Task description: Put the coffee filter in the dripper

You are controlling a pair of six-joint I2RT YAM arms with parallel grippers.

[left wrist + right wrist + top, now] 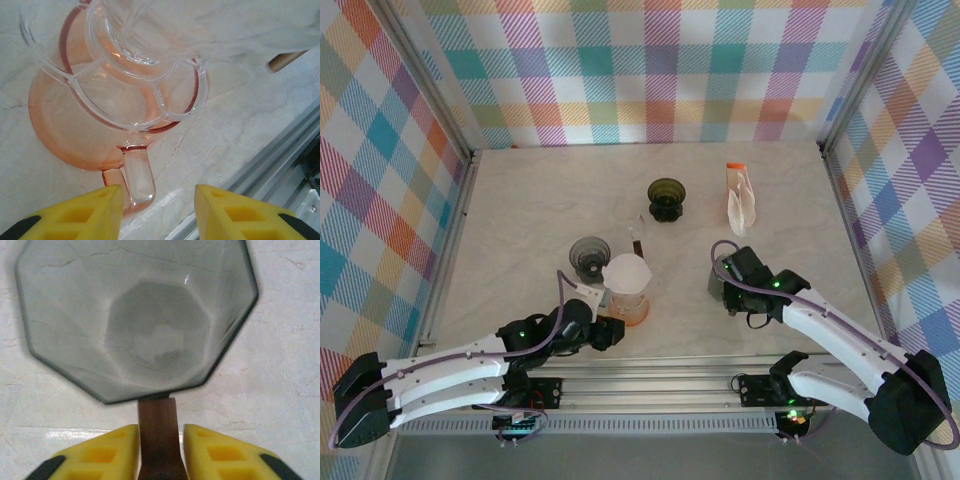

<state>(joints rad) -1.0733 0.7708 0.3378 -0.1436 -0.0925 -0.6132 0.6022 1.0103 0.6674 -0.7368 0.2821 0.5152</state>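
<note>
White paper filter [626, 272] sits atop pink clear-plastic dripper [75, 135]. Your left tool [157, 200] straddles its handle, open, empty. Your right tool [161, 432] hugs the handle of a smoky glass dripper [145, 325]; grip unclear. Snagging either handle risks toppling that dripper.

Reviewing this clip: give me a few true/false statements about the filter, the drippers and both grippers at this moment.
1. A white filter sits in the pink dripper. True.
2. The left gripper is clamped on the dripper's pink handle. False: its jaws stand apart, with a gap beside the handle.
3. A brown handle lies between the fingers of the right gripper. True.
4. The dark green dripper touches the pink one. False: it stands apart, farther back.
</note>
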